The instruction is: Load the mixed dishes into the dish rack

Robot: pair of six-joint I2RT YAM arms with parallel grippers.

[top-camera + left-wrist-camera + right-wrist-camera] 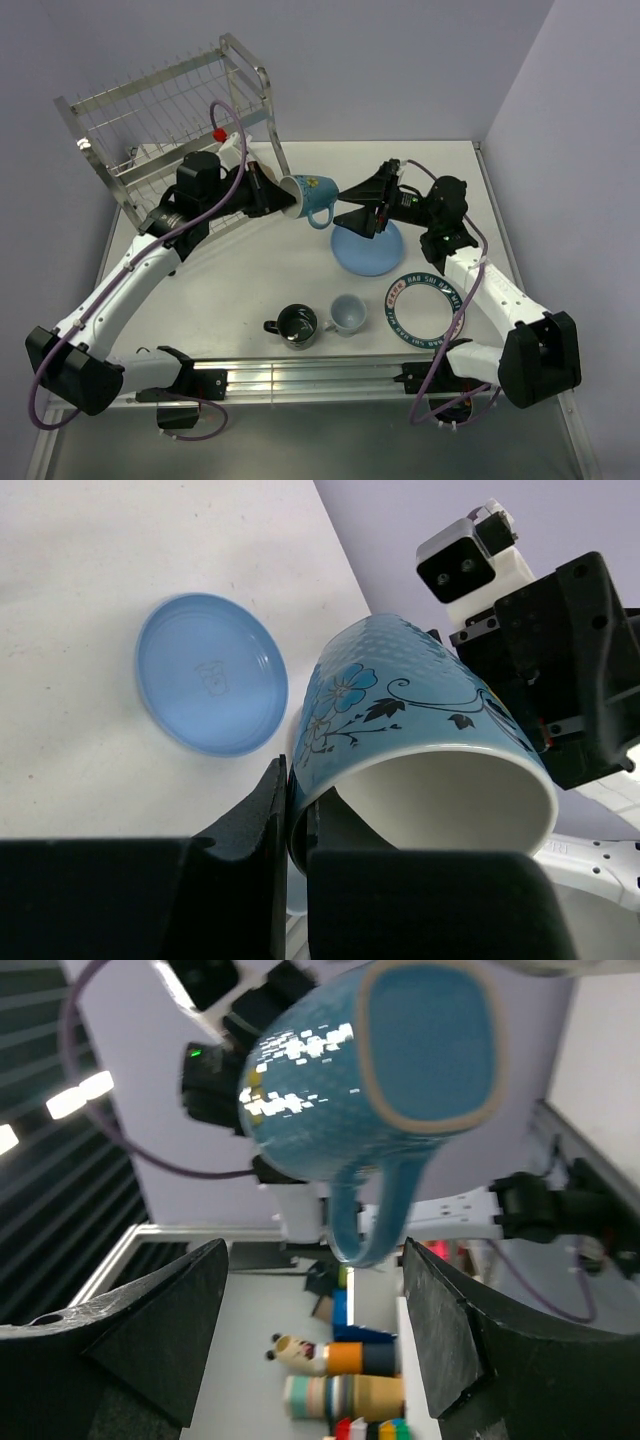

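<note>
Left hand [297, 825], bottom edge of its wrist view: clamped on the rim of the blue mug [400, 720]. One finger [262, 815] sits outside the wall, the other inside the mouth. Mug lies on its side, held off the table [230, 290]. Mouth faces left hand; base points away from it, toward right hand [341, 207]. Handle hangs down. Floral print on wall, pale interior.

Right hand: spread wide, gripping nothing. Per its wrist view, mug base sits ahead of and above its two fingers. Handle drops toward the gap btwn the fingertips. Contact w/ either finger cannot be told. Top view puts the fingertips just beside the mug's base end.

Light-blue plate [365, 250]: flat on table, right side up, directly below right hand, which covers part of its far rim. Per left wrist view, it lies below and beyond left hand.

White plate w/ dark lettered rim [425, 308]: flat on table, on near side of right hand, beside that arm's forearm. Just beside the light-blue plate; rim contact cannot be told.

Dark mug [297, 324] and pale cup [348, 314]: both upright on table, just beside each other. Well to near side of both hands, approx. btwn them.

Dish rack [170, 120]: steel wire, at far-left of table, behind left hand and to its left.
</note>
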